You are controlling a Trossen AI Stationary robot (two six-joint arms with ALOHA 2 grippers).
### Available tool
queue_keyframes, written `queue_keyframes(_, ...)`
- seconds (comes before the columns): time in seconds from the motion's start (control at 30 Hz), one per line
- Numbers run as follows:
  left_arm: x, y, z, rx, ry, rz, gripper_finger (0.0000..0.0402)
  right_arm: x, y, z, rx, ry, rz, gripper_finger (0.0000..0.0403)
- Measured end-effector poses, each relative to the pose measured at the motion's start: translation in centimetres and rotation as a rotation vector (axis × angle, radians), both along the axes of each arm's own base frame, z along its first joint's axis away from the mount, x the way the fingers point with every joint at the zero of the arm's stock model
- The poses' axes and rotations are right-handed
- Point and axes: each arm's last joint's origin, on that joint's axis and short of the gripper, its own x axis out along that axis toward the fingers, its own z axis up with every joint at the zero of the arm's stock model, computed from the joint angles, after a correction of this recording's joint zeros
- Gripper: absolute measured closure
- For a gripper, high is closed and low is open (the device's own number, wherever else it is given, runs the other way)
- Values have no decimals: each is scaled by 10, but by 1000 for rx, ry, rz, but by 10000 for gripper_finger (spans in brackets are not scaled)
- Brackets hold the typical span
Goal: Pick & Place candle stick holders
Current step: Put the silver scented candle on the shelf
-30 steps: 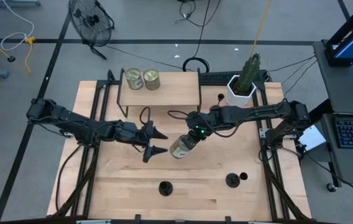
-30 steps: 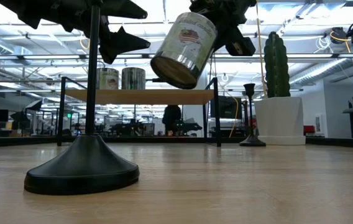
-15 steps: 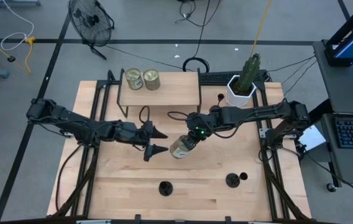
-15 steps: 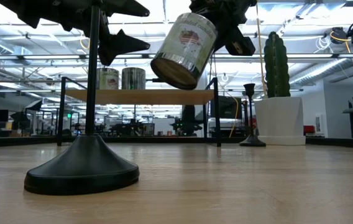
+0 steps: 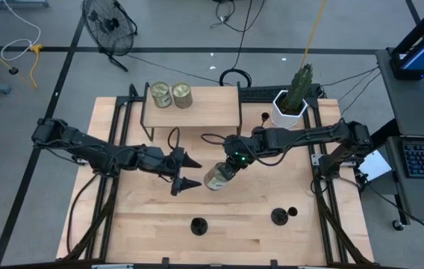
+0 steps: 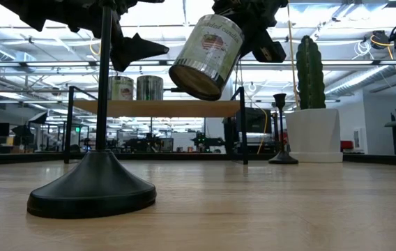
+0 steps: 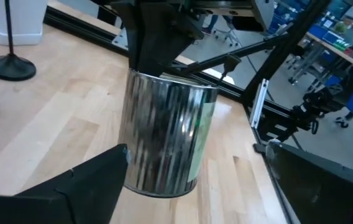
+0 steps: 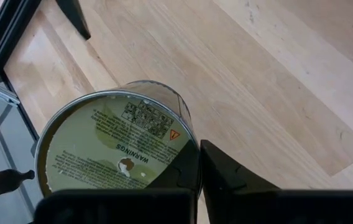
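Right end effector [image 5: 225, 169] clamped on metal can [image 5: 216, 178], mid-air over surface [image 5: 137, 217]. Left end effector [image 5: 184, 170] spread apart beside can. Our candle stick holders untouched: front [image 5: 198, 225], [image 5: 278, 217]; back [image 5: 265, 117]. Risk: tilted can slips, drops.

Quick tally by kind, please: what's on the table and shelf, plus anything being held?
Black candle stick holders: 3
Metal cans: 3, two on the shelf, one in the right tool
Cactus pot: 1
Total: 7
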Motion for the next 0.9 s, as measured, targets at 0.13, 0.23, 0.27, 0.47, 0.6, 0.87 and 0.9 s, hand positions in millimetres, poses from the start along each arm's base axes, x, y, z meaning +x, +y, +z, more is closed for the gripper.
queue_keyframes(0.13,0,1,0,27,-6,-4,13,0,0,0,0,-4,0,403)
queue_keyframes(0.23,0,1,0,37,7,1,6,2,0,1,10,-25,6,403)
queue_keyframes(0.27,1,1,1,43,10,11,4,2,1,2,19,-31,12,403)
queue_keyframes(0.47,3,2,7,82,-13,10,3,4,2,3,26,-52,21,403)
queue_keyframes(0.6,12,1,3,83,46,-8,3,4,3,3,33,-54,29,403)
queue_keyframes(0.87,44,-4,4,139,115,-68,2,4,6,3,38,-52,53,403)
queue_keyframes(0.9,45,-3,6,140,117,-65,2,4,7,3,38,-52,55,403)
